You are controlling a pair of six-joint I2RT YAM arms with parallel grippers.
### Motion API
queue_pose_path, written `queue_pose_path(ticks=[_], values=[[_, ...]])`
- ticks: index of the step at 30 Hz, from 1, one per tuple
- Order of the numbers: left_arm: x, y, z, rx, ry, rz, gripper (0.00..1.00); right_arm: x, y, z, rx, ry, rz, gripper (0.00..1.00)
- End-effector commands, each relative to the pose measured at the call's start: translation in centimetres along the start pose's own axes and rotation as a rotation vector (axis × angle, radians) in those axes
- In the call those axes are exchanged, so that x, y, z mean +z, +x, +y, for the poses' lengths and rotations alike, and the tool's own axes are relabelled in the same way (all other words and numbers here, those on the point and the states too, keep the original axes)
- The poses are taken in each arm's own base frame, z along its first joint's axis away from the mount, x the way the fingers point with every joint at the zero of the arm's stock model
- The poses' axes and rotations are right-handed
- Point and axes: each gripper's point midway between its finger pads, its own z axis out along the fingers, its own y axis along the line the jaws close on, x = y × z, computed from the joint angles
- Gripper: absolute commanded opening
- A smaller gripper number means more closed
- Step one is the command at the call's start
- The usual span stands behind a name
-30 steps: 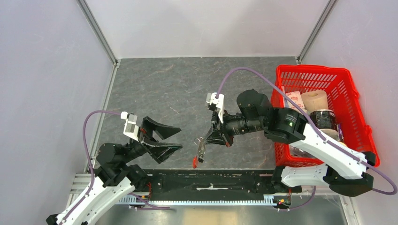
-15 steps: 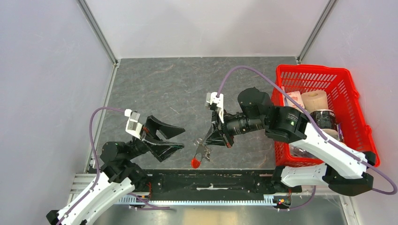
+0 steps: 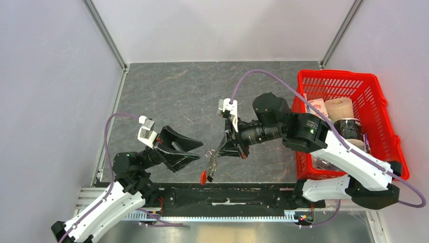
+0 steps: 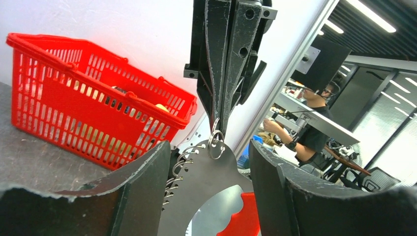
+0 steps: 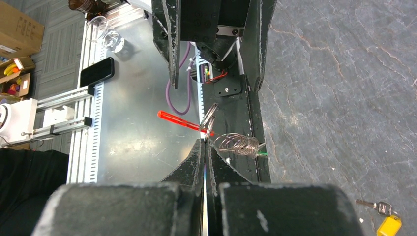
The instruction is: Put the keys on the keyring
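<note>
Red fob (image 4: 242,216) cut off at btm of left wrist pic, yellow key tag (image 5: 389,227) at btm of right wrist pic.

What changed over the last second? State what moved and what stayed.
The left gripper moved right toward the keyring and its jaws narrowed a little, still open. The right gripper shifted slightly left, staying shut on the keyring, whose red fob swung left. The red basket stayed put.

Red-fobbed keyring (image 3: 210,164) dangles in mid-air; yellow-tagged key (image 5: 387,225) lies flat, apart.
</note>
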Motion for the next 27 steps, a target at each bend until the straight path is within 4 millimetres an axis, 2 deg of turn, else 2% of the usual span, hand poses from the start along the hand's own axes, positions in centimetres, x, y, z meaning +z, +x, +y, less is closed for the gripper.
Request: queue_pose_path(ticks=[1, 9, 21, 27], values=[[0.1, -0.9, -2.0, -0.001, 0.086, -0.024, 0.65, -0.7, -3.2, 1.9, -0.057, -0.062, -0.095, 0.0], [0.2, -0.7, -2.9, -0.026, 0.145, -0.008, 0.55, -0.3, -4.0, 2.1, -0.061, -0.073, -0.108, 0.0], [0.2, -0.7, -3.8, -0.031, 0.183, 0.011, 0.46, 0.1, -4.8, 2.3, -0.077, -0.084, -0.114, 0.0], [0.2, -0.7, -4.2, -0.032, 0.202, 0.018, 0.36, 0.3, -5.1, 2.5, -0.082, -0.093, -0.12, 0.0]])
